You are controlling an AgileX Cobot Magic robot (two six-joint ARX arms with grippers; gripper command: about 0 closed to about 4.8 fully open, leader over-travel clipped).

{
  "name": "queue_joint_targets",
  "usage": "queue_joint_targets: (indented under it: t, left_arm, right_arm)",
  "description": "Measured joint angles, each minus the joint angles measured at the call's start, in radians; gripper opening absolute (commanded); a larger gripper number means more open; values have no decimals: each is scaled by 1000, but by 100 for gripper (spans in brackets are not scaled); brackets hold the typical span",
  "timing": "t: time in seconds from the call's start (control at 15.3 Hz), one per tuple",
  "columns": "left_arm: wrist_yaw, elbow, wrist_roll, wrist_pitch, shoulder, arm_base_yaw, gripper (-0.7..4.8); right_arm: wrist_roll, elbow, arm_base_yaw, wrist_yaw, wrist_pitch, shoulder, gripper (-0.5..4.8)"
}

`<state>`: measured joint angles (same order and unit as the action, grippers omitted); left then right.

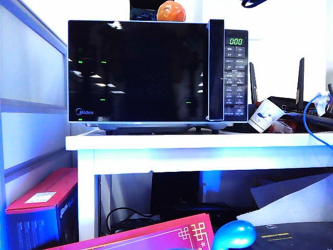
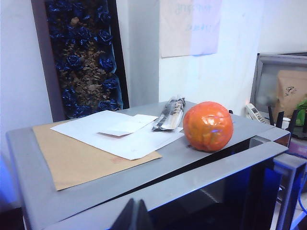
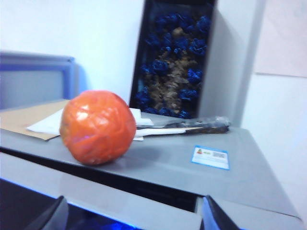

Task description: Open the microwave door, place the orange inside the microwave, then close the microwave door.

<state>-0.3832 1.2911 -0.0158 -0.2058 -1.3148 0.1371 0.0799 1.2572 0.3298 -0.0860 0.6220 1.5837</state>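
R gripper (image 3: 132, 218) wide open, empty

**What the views withhold**

In the exterior view only a bit of the right gripper appears, and the orange (image 1: 171, 11) atop the microwave (image 1: 156, 73) is cropped at the frame edge. The button panel (image 1: 235, 83) labels are too small to read. In the right wrist view the gripper (image 3: 132, 218) shows only cut-off fingertips.

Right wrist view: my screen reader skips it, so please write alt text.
A round glossy orange sits on the grey top of the microwave, with the right gripper open just below it. White papers and a dark framed panel of blue flowers lie behind.
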Motion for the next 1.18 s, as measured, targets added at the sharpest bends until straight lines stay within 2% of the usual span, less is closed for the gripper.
queue_joint_targets:
  t: [0.26,0.46,0.52,0.65,0.72,0.91,1.04,1.18]
  left_arm:
    - [0,0,0,-13,-32,0,-5]
    - [0,0,-18,-97,-100,0,-5]
    - [2,0,-39,-166,-135,0,-5]
    - [4,5,-47,-227,-172,0,-5]
    - [5,57,-69,-241,-230,0,-5]
    - [5,194,-90,-243,-351,0,-5]
    - [5,298,-90,-211,-430,0,-5]
    - [9,396,-43,-127,-495,0,-5]
  right_arm:
    - [27,0,-15,169,-18,-3,367]
    - [31,0,-21,184,-21,-3,367]
    - [31,0,-24,188,-26,-3,367]
    - [41,0,-24,256,-37,-3,366]
    - [53,0,-24,320,-36,-3,367]
    - [78,1,-39,306,-81,-1,366]
    - [136,1,-45,294,-108,3,366]
    - [174,1,-56,295,-127,5,363]
